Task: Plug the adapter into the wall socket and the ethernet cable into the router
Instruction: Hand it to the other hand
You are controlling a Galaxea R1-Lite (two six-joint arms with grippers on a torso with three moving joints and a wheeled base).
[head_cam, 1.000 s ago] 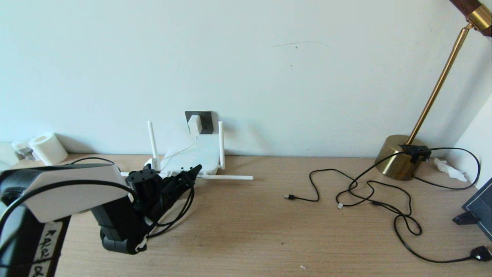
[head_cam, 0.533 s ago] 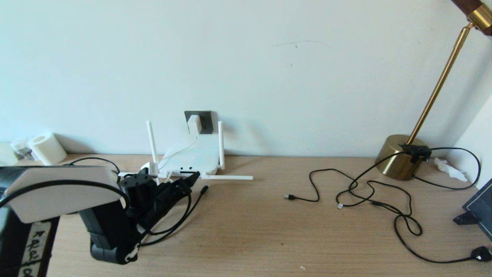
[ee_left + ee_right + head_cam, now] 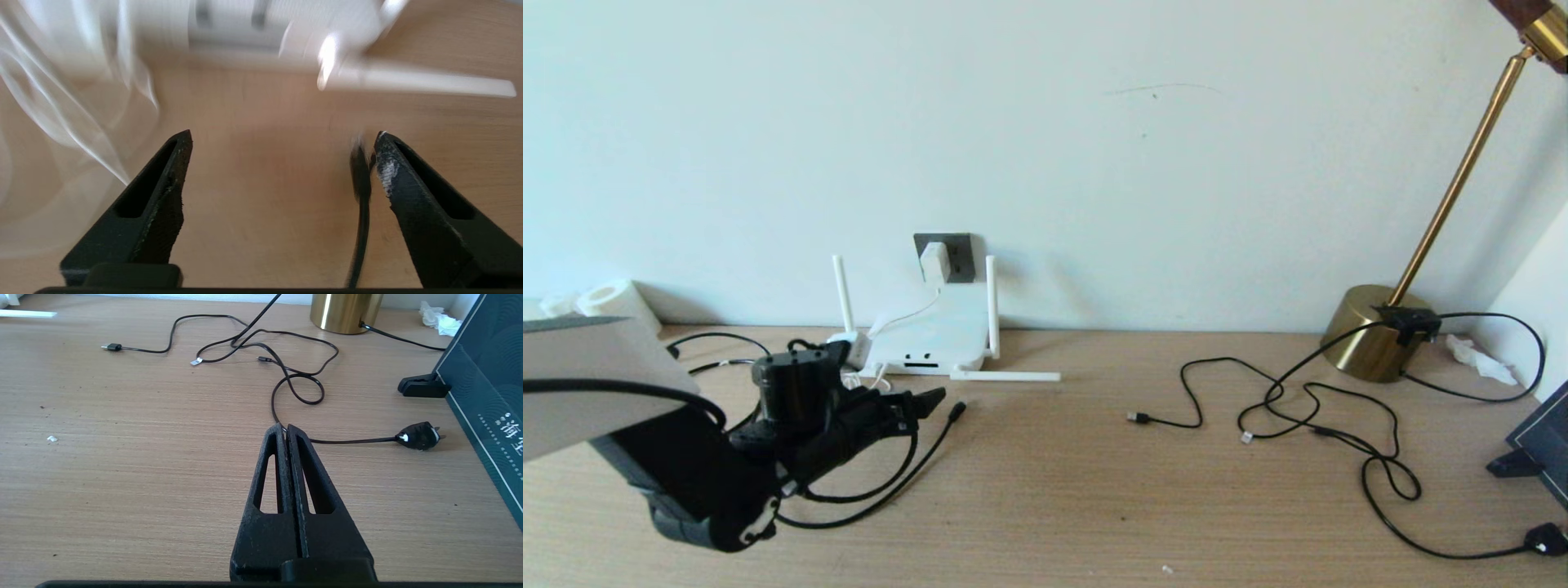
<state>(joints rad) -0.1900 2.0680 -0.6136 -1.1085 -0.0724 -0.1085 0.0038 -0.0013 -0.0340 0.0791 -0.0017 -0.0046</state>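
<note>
1. The left gripper (image 3: 923, 402) hangs low over the pale wooden tabletop (image 3: 1045, 498), at about seven o'clock from the flat white rounded-square router (image 3: 929, 341). Its two black fingers (image 3: 163, 192) are spread wide and hold nothing; bare wood shows between them in the left wrist view.
2. The thick black ethernet cable (image 3: 907, 474) lies loose on the table, its boxy connector (image 3: 958, 407) just beside the gripper's tip at three o'clock. In the wrist view that connector (image 3: 361, 171) sits close against the inner side of one finger; whether they touch cannot be told.
3. The router's dark front ports face the gripper across a short strip of open wood. One white stick antenna (image 3: 1005, 376) lies flat along the table at the router's four o'clock; two stand upright at its left and right sides.
4. The small white rounded-cube adapter (image 3: 934, 260) sits in the dark grey square wall socket (image 3: 945, 256) at twelve o'clock from the router, its thin cord trailing down.
5. Open tabletop stretches from the connector towards three o'clock, up to a tangle of thin black cords (image 3: 1307, 408) and a brass lamp base (image 3: 1372, 331).
6. The right gripper (image 3: 286, 430) hovers over the wood near those cords, fingers pressed together, empty.
</note>
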